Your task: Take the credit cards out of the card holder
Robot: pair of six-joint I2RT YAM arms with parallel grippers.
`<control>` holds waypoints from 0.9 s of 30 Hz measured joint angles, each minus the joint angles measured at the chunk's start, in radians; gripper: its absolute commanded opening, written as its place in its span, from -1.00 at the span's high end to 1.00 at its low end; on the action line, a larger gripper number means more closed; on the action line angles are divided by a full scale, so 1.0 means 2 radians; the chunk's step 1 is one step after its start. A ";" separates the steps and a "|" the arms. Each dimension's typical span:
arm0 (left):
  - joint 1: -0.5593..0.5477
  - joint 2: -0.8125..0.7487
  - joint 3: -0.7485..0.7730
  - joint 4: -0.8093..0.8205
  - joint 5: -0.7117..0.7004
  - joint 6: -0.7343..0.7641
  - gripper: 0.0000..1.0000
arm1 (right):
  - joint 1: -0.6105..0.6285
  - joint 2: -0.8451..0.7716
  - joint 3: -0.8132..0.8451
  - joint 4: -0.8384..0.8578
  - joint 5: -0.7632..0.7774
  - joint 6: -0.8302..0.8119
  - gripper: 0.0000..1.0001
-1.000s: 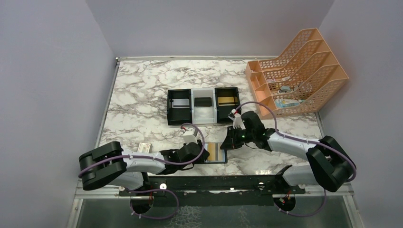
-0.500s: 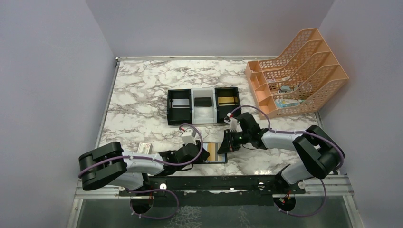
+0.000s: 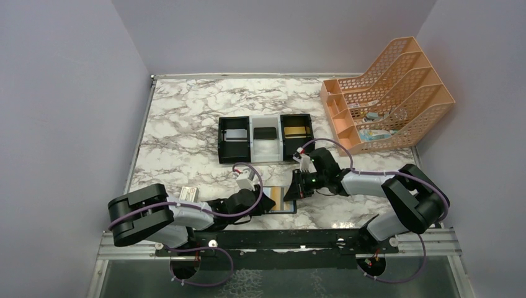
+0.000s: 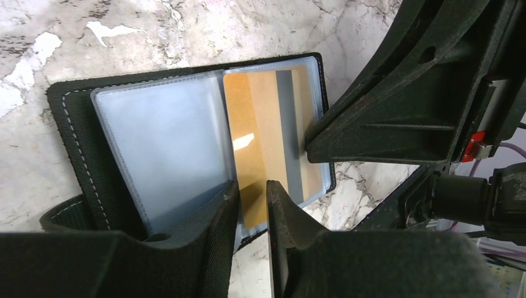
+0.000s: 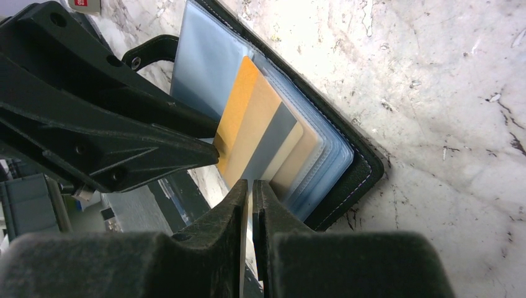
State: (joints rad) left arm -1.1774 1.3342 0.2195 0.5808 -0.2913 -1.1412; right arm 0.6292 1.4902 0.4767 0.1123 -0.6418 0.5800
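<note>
The card holder (image 3: 286, 209) lies open near the table's front edge, with a black border (image 4: 68, 124) and bluish-grey pocket panels. A gold-tan card with a grey stripe (image 4: 260, 124) sits in its right pocket and sticks partly out of the sleeves (image 5: 248, 118). My left gripper (image 4: 251, 185) has its jaws a narrow gap apart, at the striped card's left edge. My right gripper (image 5: 250, 182) is shut on the striped card's free edge. In the top view the left gripper (image 3: 263, 203) and the right gripper (image 3: 293, 191) flank the holder.
A black-white-black tray (image 3: 254, 156) stands behind, with a silver-grey card (image 3: 236, 135) at its left and a gold card (image 3: 296, 131) at its right. A white box with a red mark (image 3: 188, 194) lies at the left. An orange file rack (image 3: 387, 93) is at the back right.
My right gripper has shifted only slightly at the holder's right side, with its elbow drawn in. My left arm has shifted only slightly at the holder.
</note>
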 measured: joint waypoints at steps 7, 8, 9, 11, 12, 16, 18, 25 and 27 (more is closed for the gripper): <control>0.010 0.007 -0.016 0.034 0.013 -0.010 0.81 | 0.000 0.000 -0.003 0.007 0.000 0.003 0.79; 0.010 0.007 -0.018 0.036 0.015 -0.011 0.87 | 0.000 0.000 -0.003 0.008 0.000 0.004 0.79; 0.010 0.007 -0.020 0.038 0.015 -0.013 0.92 | 0.000 0.001 -0.003 0.008 0.000 0.005 0.79; 0.012 0.006 -0.023 0.043 0.016 -0.016 1.00 | 0.000 0.001 -0.003 0.008 0.000 0.006 0.79; 0.012 0.006 -0.023 0.044 0.016 -0.016 1.00 | 0.000 0.001 -0.003 0.008 0.000 0.006 0.79; 0.013 0.002 -0.027 0.050 0.016 -0.020 1.00 | 0.000 0.000 -0.003 0.007 0.002 0.009 0.79; 0.013 0.000 -0.029 0.051 0.016 -0.022 1.00 | 0.000 -0.003 -0.004 0.006 0.008 0.010 0.77; 0.013 -0.016 -0.032 0.054 0.017 -0.027 1.00 | 0.003 -0.024 -0.007 -0.002 0.031 0.003 0.77; 0.013 -0.018 -0.032 0.054 0.017 -0.027 1.00 | 0.003 -0.031 -0.006 -0.009 0.037 -0.002 0.76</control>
State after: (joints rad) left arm -1.1519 1.2980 0.1555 0.6888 -0.2573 -1.1942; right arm 0.6357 1.4284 0.4637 0.0944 -0.5682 0.5758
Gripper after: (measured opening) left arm 0.010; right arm 0.114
